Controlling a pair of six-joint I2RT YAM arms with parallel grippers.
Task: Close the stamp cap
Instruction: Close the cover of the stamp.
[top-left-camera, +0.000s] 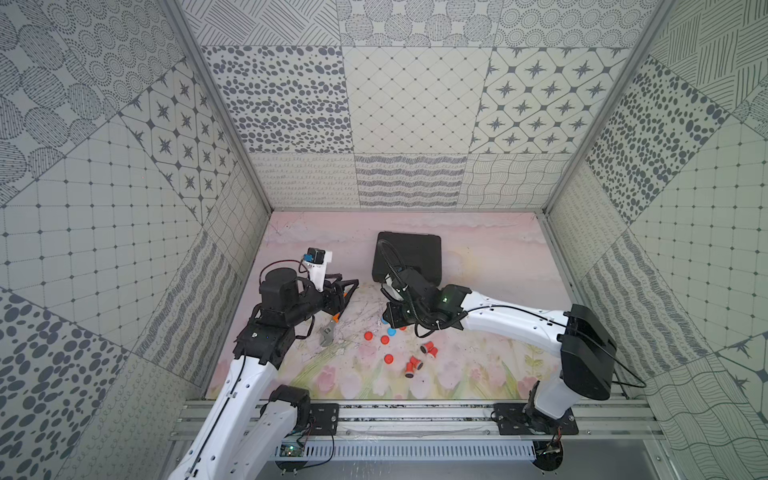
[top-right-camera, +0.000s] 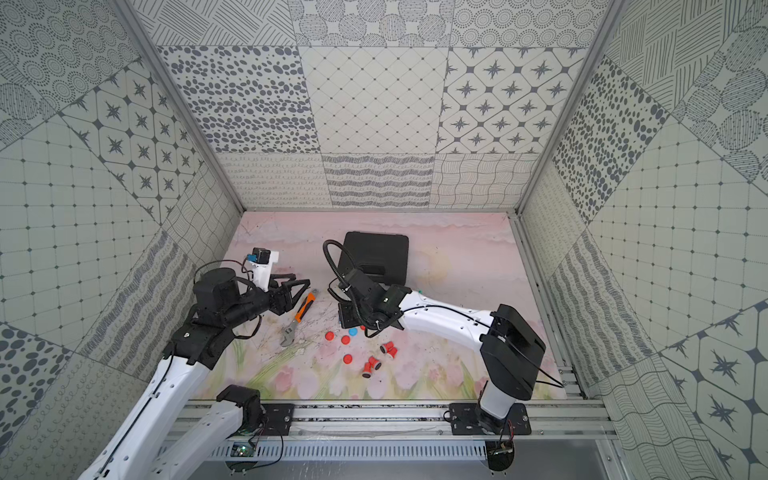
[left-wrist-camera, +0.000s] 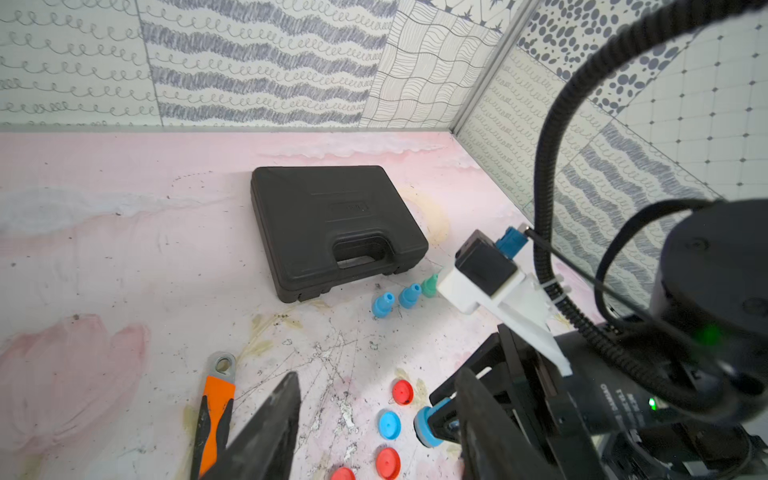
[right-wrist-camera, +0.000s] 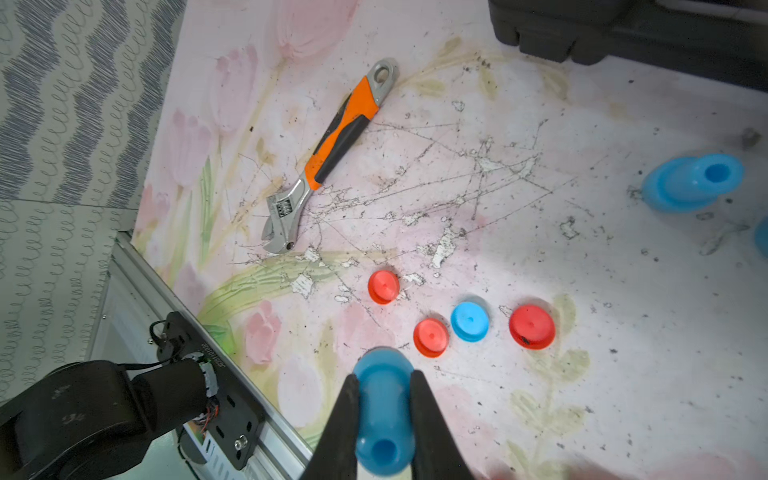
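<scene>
Fingers (right-wrist-camera: 343, 419) of right gripper (right-wrist-camera: 384, 376) clamped on blue stamp (right-wrist-camera: 384, 415), low over the mat (right-wrist-camera: 623, 374) near blue cap (right-wrist-camera: 469, 321); left gripper (left-wrist-camera: 378, 374) spread, empty. Best centre stamp over cap, then press squarely.

The left arm (top-left-camera: 249, 374) stands up from the near-left rail and reaches far and rightward. The left gripper (top-right-camera: 301, 279) hangs over the desk (top-left-camera: 498, 257), its fingers (left-wrist-camera: 278, 415) parted with nothing between them. The right arm (top-left-camera: 511, 324) bends at a high elbow on the right and stretches left to the middle, wrist tipped downward. The right gripper (right-wrist-camera: 384, 376) has both fingers pressed against a blue stamp (right-wrist-camera: 384, 399), low near the desk.
</scene>
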